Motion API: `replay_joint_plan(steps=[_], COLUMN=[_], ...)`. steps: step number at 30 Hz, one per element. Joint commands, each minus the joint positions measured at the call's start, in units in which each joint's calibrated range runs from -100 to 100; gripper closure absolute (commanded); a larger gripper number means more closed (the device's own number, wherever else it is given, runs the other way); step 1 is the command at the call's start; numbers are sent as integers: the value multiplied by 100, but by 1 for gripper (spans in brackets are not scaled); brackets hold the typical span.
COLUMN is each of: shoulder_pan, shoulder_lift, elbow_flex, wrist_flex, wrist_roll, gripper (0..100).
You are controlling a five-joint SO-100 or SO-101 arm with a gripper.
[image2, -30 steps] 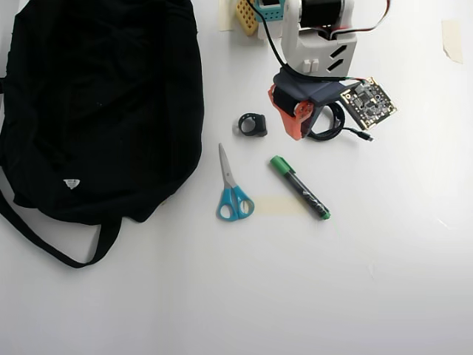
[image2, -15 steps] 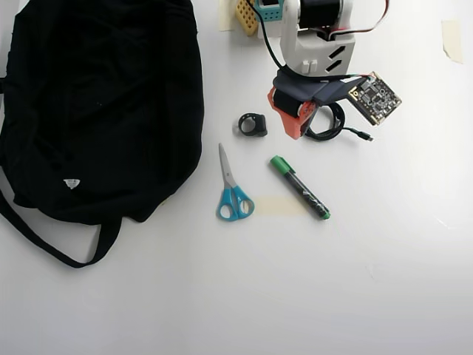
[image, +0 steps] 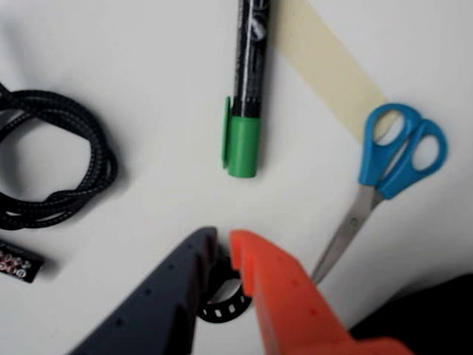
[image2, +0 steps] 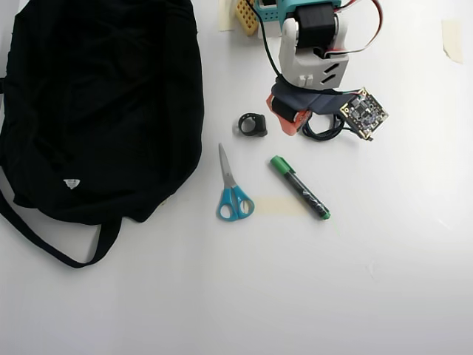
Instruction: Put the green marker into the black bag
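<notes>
On the counter (image2: 384, 281) | green marker (image2: 299, 187) lies flat between blue scissors (image2: 233, 191) and coiled cable, well apart from black bag (image2: 96, 103) | claw (image: 223, 241) above, tips nearly pressed together, holding nothing | marker looks light, stiff, smooth: grasp mid-barrel.

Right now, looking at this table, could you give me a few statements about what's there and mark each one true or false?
1. The green marker lies on the table, outside the black bag. True.
2. The fingers are clamped on the marker. False: they are nearly closed, hold nothing, and stop short of its green cap.
3. The scissors have blue handles. True.
4. The scissors lie inside the bag. False: they lie on the table between bag and marker.
5. A strip of tape lies between scissors and marker. True.
</notes>
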Motion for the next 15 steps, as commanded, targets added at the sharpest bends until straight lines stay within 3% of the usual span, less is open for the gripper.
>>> replay_joint_plan(steps=[1,15], shoulder_pan=[-42,-206], shoulder_lift=[29,560], elbow_flex=[-24,-131], wrist_flex=[-75,-359], wrist_roll=[27,32], gripper=[97,97])
